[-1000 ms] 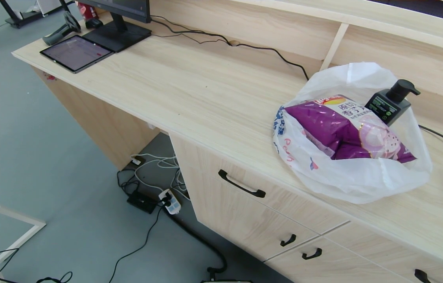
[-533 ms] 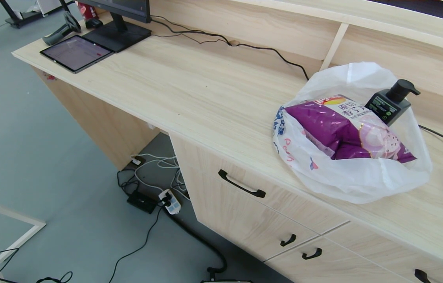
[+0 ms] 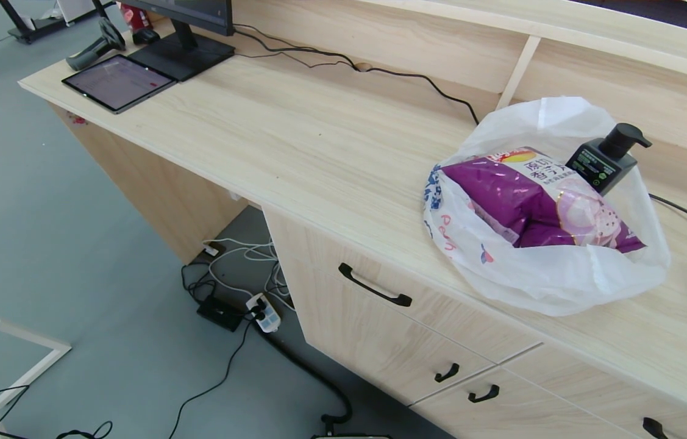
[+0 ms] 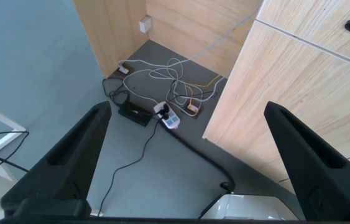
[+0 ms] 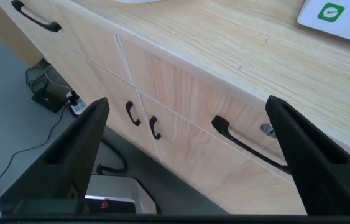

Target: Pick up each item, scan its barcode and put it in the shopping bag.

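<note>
While open wide and empty, left hand (image 4: 184, 112) and right hand (image 5: 188, 102) near the drawers (image 3: 380, 332), apart from the shopping bag (image 3: 538, 280).

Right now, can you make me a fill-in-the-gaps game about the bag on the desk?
The packet inside the shopping bag is coloured ____.
The bottle next to it has a ____ pump.
The left gripper and the right gripper both stand ____.
Missing words: purple, black, open.

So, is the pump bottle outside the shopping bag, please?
No, the pump bottle sits inside the shopping bag, beside the purple packet.
</note>
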You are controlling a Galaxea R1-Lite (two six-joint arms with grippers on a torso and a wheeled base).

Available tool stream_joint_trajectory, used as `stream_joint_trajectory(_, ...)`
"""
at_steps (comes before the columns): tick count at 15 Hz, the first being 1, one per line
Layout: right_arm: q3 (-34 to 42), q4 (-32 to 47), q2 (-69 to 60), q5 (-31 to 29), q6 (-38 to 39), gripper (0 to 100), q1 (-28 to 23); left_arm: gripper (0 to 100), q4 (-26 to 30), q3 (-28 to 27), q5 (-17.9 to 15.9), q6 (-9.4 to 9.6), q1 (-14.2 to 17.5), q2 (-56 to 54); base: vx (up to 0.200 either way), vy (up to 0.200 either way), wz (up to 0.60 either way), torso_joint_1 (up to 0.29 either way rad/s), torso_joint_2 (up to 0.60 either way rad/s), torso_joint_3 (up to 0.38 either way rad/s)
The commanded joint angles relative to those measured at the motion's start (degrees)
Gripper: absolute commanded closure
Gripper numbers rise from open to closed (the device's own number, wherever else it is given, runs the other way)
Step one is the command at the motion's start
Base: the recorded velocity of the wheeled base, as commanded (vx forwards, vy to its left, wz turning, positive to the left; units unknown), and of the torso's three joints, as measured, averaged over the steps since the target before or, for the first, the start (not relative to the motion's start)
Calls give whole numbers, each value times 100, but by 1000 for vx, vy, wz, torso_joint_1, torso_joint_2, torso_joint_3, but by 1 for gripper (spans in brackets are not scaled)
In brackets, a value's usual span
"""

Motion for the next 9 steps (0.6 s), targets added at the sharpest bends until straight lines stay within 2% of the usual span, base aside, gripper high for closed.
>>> stream_joint_trajectory(1, 0, -4, 16, 11, -2, 0, 0, 0, -4, 0, 1, 0, -1, -2, 0, 0, 0, 0, 0, 0)
stream_joint_trajectory(9, 0, -4, 7, 2, -2, 0, 0, 0, -4, 0, 1, 0, -1, -2, 0, 0, 0, 0, 0, 0)
